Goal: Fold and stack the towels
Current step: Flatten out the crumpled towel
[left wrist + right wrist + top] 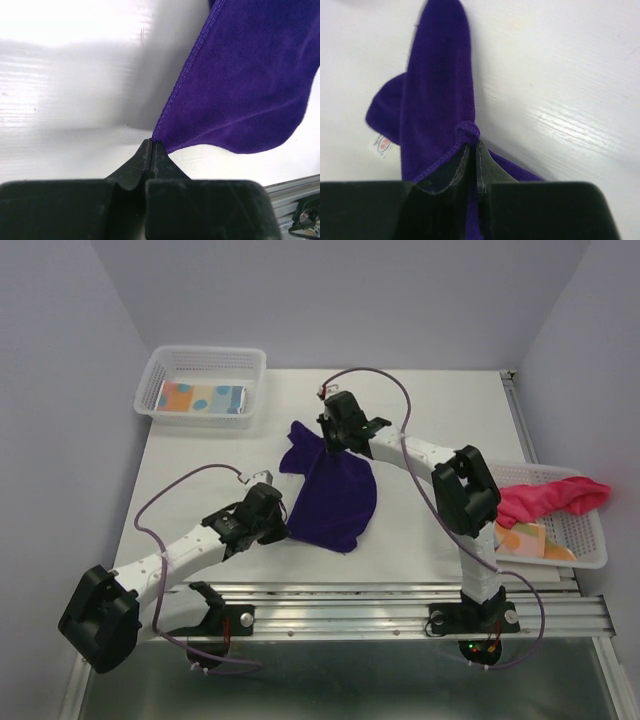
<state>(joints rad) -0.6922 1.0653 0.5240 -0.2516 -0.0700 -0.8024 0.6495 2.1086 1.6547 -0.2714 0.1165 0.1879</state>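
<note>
The deep purple towel [330, 495] hangs stretched between my two grippers over the middle of the table. My left gripper [287, 531] is shut on its near-left corner; in the left wrist view the fingertips [151, 143] pinch the stitched edge and the purple towel [250, 85] fans up to the right. My right gripper [326, 447] is shut on the far edge, where a bunched bit of hem sits at the fingertips [474, 145] and the purple towel [440, 90] drops away below. A pink-red towel [548, 497] and a patterned towel [525, 538] lie in the right basket. Another patterned towel [202, 397] lies folded in the back-left basket.
A white mesh basket [250, 360] stands at the table's back left. A second white mesh basket [590, 540] sits at the right edge, next to the right arm. A metal rail [380, 600] runs along the near edge. A white label [381, 145] hangs from the purple towel.
</note>
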